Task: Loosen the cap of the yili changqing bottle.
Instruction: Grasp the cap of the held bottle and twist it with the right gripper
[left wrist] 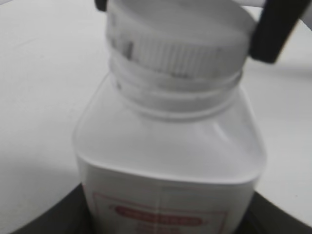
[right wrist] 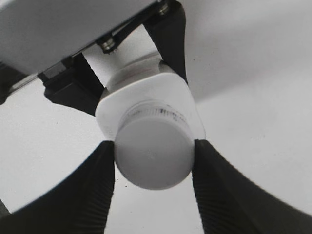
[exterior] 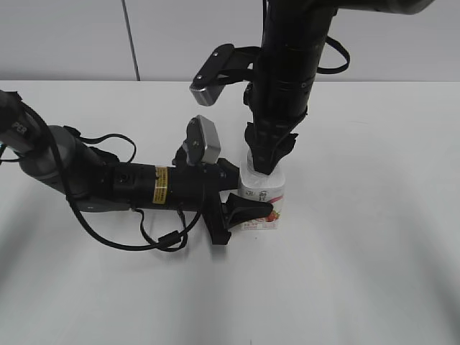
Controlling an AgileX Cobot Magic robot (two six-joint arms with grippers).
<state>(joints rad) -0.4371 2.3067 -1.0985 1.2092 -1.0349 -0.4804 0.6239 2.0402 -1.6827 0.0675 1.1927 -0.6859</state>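
The small white yili changqing bottle (exterior: 264,203) with a red fruit label stands upright on the white table (exterior: 359,273). My left gripper (exterior: 248,210) lies low from the left and is shut on the bottle's body (left wrist: 170,165). My right gripper (exterior: 264,167) comes straight down from above. Its two black fingers (right wrist: 154,151) are open on both sides of the white ribbed cap (right wrist: 154,155), which sits on the bottle's neck. The cap also fills the top of the left wrist view (left wrist: 178,41). In the exterior view the cap is hidden by the right gripper.
The left arm (exterior: 108,183) with looping black cables lies across the table on the left. The right arm (exterior: 291,65) stands as a tall column above the bottle. A grey wall runs along the table's far edge.
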